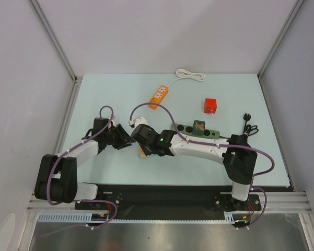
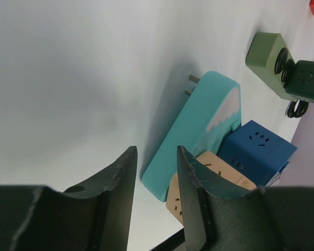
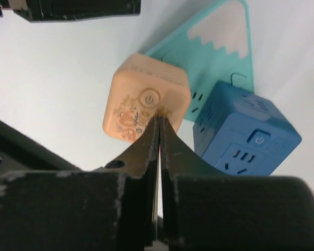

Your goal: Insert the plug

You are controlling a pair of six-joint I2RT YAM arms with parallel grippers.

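Looking down from the top external camera, a pale blue-green table (image 1: 230, 162) carries an orange power strip (image 1: 158, 97) with a coiled white cable (image 1: 190, 74), a small red cube (image 1: 210, 105), a dark green power strip (image 1: 194, 130) and a black plug on a black cord (image 1: 247, 123) near the right edge. The left gripper (image 1: 128, 141) and the right gripper (image 1: 144, 146) meet near the table's middle, just left of the green strip; their jaws cannot be judged at this scale. The left wrist view shows the two black fingers (image 2: 123, 183) moderately apart with nothing between them. Just beyond lies a flat teal mountain-shaped plug adapter (image 2: 198, 130) with a white snow-cap print, two metal prongs (image 2: 192, 85) protruding from its far end. A peach cube socket (image 2: 222, 175) and a blue cube socket (image 2: 258, 149) rest against its right side. The right wrist view shows that arm's fingers (image 3: 143, 157) closed flat together, gripping nothing, their tips touching the peach cube's top face beside its round power button (image 3: 149, 98). The blue cube sits just right of the peach one, and the teal adapter lies behind both.
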